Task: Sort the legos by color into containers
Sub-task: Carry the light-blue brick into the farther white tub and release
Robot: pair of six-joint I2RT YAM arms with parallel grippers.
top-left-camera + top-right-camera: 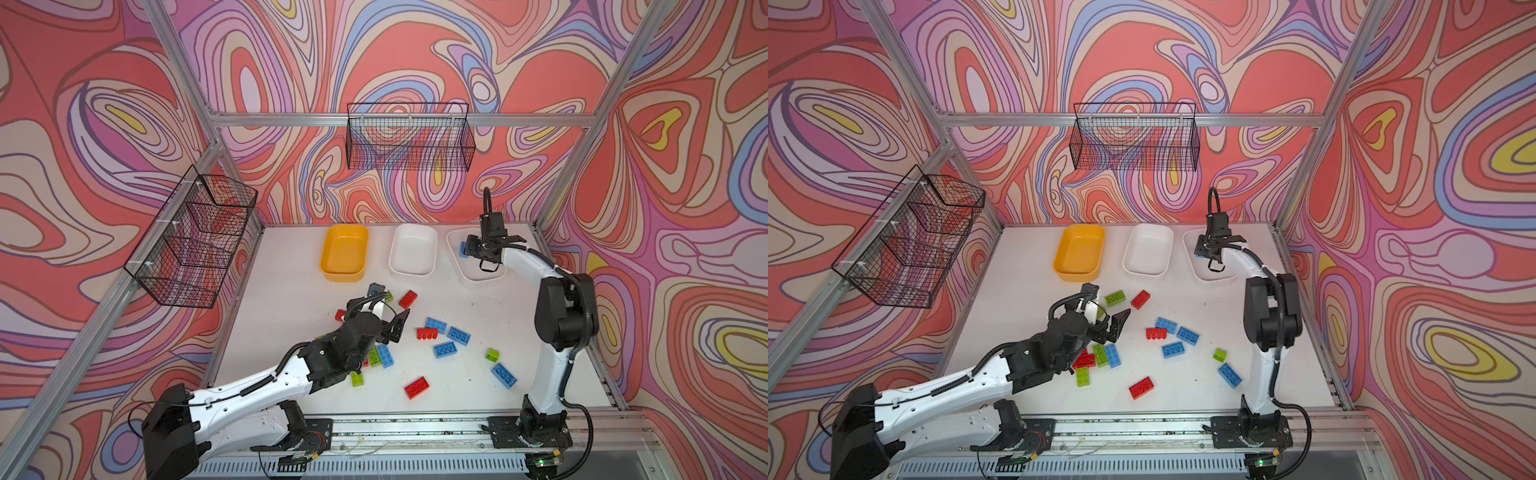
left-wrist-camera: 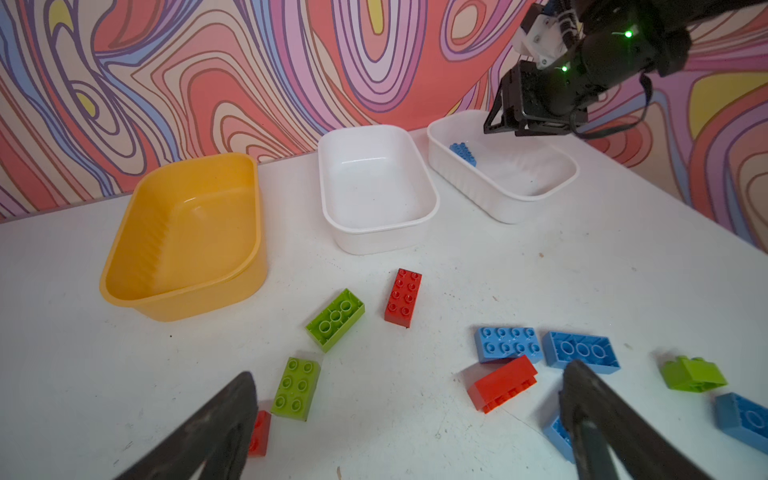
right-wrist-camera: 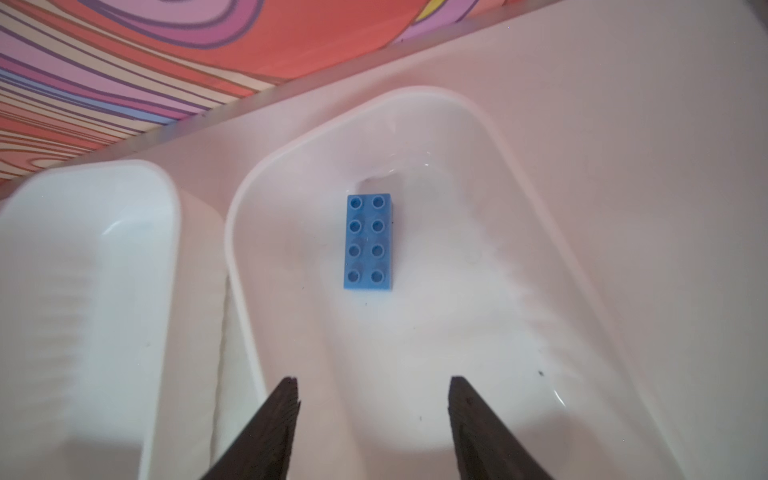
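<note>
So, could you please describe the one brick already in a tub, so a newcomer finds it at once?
Three shallow plastic tubs line the white table's far edge: one yellow-orange, two white. In the right-end white tub, below the right gripper, lies a light blue eight-stud plastic brick, studs up. It alone is inside a tub; every other brick lies loose.

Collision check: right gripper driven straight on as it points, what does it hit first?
The open right gripper would probably meet the floor of the right-hand white plastic tub, at or just short of the light blue studded brick lying flat. Depth unclear.
</note>
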